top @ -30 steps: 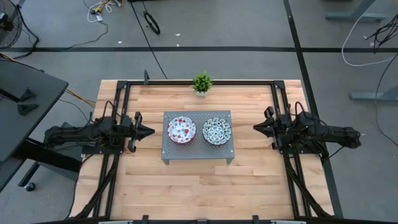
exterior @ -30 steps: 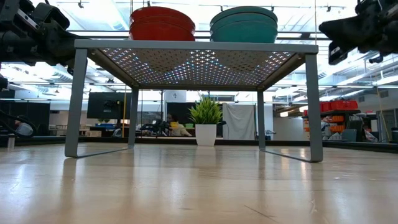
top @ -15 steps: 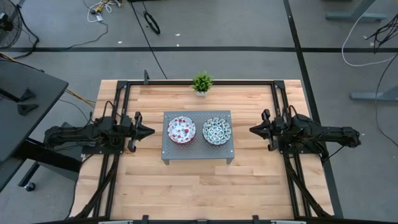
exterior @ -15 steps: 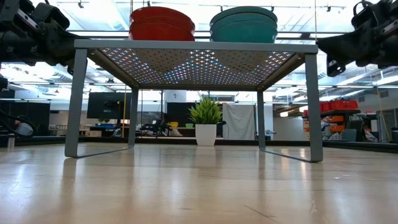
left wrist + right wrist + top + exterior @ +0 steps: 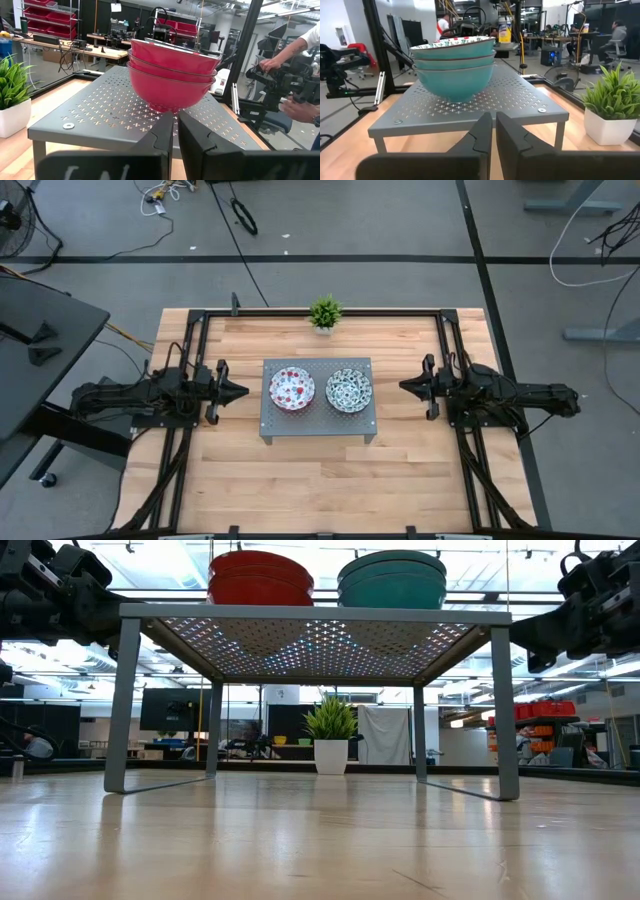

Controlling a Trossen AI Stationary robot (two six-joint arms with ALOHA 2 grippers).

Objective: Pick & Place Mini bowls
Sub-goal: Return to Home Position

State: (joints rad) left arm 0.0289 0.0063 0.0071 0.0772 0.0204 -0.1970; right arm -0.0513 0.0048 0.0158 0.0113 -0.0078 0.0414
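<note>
Two stacks of mini bowls stand by their feet on a grey perforated stand (image 5: 318, 420) at the table's middle. The red-spotted stack (image 5: 291, 388) is red outside (image 5: 170, 70). The blue-green patterned stack (image 5: 350, 390) is teal outside (image 5: 454, 65). Each stack shows three bowls. My left gripper (image 5: 240, 391) hovers level off the stand's left side, shut, with nothing between its fingers (image 5: 175, 135). My right gripper (image 5: 403, 387) hovers level off the stand's right side, shut and empty too (image 5: 493, 131). Both are at about the height of the stand's top (image 5: 315, 612).
A small potted plant (image 5: 324, 312) stands at the table's far edge behind the stand. Black rails (image 5: 190, 340) run along the table's left, right and far sides. Bare wood lies in front of the stand (image 5: 320, 480). A person's hands (image 5: 300, 107) show beyond the table.
My right gripper has sunk a little and edged toward the stand's right side, levelling out as it went. It has stayed shut. My left gripper and both bowl stacks have kept still.
</note>
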